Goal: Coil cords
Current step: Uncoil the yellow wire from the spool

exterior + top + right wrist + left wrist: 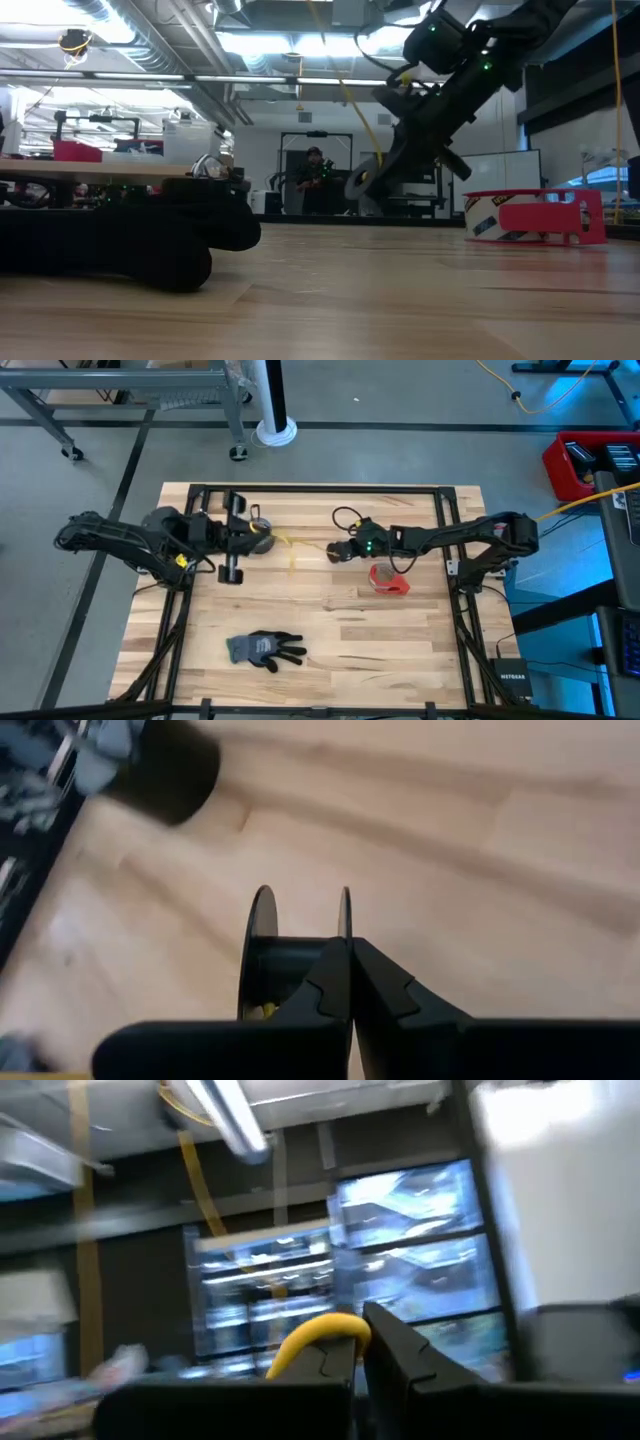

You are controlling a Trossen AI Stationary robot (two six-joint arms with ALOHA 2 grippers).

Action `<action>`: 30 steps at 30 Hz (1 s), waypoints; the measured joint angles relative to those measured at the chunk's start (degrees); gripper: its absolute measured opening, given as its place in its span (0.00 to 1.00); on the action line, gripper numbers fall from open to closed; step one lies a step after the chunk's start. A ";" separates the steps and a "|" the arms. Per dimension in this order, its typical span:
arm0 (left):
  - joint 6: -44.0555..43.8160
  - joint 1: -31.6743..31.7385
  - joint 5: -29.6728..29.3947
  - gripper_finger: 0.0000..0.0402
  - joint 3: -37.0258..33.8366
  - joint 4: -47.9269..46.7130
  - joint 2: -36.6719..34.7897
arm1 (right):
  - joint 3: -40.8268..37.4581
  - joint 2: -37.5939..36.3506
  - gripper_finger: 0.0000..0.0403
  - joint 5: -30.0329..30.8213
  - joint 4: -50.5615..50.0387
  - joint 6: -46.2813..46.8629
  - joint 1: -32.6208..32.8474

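Stretching across the wooden surface [330,630] between both arms, the yellow cord [296,544] is risking a snap or slip — the left gripper [262,540] is pinching it in closed jaws, while the right gripper [335,550] — jaws closed on a dark spool [297,935] — is tugging unevenly.

We've got a pale wood plank desk [330,620] with a smooth satin finish, a knit cloth glove [264,649], a glossy red plastic tape roll [388,580], matt black plastic pincer fingers [375,990]
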 joint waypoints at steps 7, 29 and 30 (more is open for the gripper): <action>10.06 -0.02 -16.00 0.00 0.02 -3.27 -4.13 | 0.04 0.97 0.00 -5.51 1.73 0.02 0.00; 15.02 -0.21 -41.09 0.10 0.15 -21.98 -7.15 | -0.07 0.97 0.00 -13.82 12.02 1.01 -0.02; 12.90 -0.30 -40.21 0.11 0.15 -23.34 -7.15 | -0.07 0.97 0.00 -12.80 12.70 0.98 -0.02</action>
